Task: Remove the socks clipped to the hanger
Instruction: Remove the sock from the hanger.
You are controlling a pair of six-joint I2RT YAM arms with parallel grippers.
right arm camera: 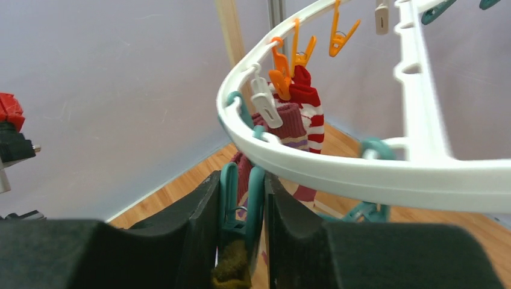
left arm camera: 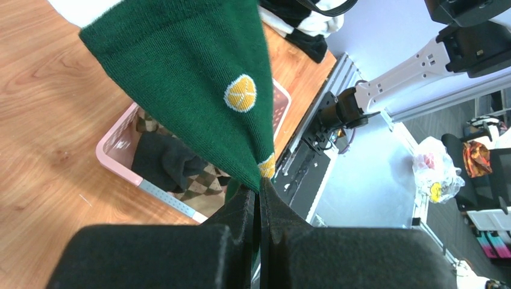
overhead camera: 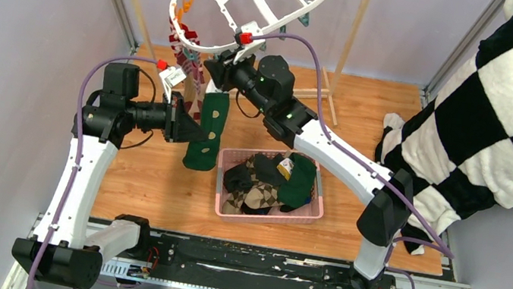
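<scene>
Socks, top view: dark green knit sock (overhead camera: pixel 209 134) hanging under large white plastic oval hanger (overhead camera: pixel 292 12), left gripper (overhead camera: pixel 190 128) pinching its middle. Several loose socks (overhead camera: pixel 270 185) lying in pink slotted basket (overhead camera: pixel 269 216).
Left wrist view: jaws clamping green fabric tight.
Right wrist view: right gripper (right arm camera: pixel 241 180) squeezing teal plastic clip (right arm camera: pixel 241 201). Red-and-white striped sock (right arm camera: pixel 310 108) and maroon sock (right arm camera: pixel 289 123) hanging clipped. Probably over half done.

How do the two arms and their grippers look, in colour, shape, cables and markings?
Both arms have white shells with black joints and bases. A purple cable runs along the left arm and the right arm. The left gripper and right gripper are black, with wedge-shaped fingers. Each wrist bears a small red part; green lights show on the right arm.
</scene>
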